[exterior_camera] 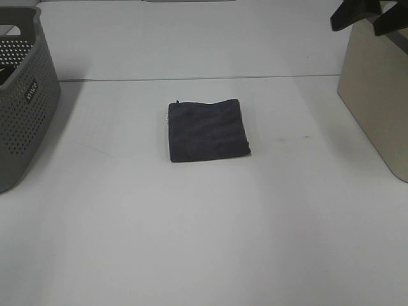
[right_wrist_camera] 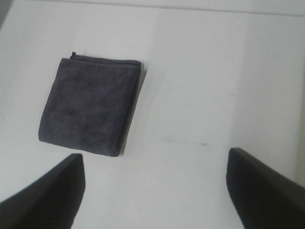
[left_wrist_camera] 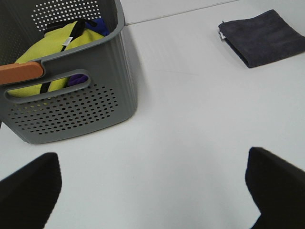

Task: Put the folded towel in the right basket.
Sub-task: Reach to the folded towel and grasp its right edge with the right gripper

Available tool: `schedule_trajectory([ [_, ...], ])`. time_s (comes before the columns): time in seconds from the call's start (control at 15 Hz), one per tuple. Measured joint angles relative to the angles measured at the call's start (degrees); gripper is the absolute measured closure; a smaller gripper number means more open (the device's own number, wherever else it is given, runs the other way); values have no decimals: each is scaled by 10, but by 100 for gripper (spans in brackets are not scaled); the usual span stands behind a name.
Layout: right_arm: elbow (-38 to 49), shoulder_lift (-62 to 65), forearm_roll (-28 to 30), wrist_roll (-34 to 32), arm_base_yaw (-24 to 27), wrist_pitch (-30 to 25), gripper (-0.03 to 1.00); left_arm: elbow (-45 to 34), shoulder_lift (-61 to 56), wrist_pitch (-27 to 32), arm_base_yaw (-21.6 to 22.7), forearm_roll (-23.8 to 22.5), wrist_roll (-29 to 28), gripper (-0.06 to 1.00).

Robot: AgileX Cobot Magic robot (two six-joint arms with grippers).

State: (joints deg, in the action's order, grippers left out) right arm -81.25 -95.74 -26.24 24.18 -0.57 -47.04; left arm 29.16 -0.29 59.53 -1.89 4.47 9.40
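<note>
The folded towel (exterior_camera: 207,131) is a dark grey square pad lying flat on the white table, midway between the two baskets. The beige basket (exterior_camera: 376,102) stands at the right edge. My right gripper (exterior_camera: 373,20) hangs high by that basket's far-left corner, well away from the towel. In the right wrist view its fingers (right_wrist_camera: 47,195) are spread wide with nothing between them, and the towel (right_wrist_camera: 90,107) lies on the table beyond them. My left gripper (left_wrist_camera: 152,200) is open and empty over bare table. The towel (left_wrist_camera: 264,38) lies far from it.
A grey perforated basket (exterior_camera: 25,108) stands at the left edge. The left wrist view shows its wall (left_wrist_camera: 71,109), with a yellow cloth (left_wrist_camera: 52,52) and a blue item inside. A seam (exterior_camera: 191,78) crosses the table behind the towel.
</note>
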Motion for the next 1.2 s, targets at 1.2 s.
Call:
schedule_trajectory([
  [1.2,-255,-384,-3,-64,-128,-46,26,0,0,0,0,0,0,-4],
])
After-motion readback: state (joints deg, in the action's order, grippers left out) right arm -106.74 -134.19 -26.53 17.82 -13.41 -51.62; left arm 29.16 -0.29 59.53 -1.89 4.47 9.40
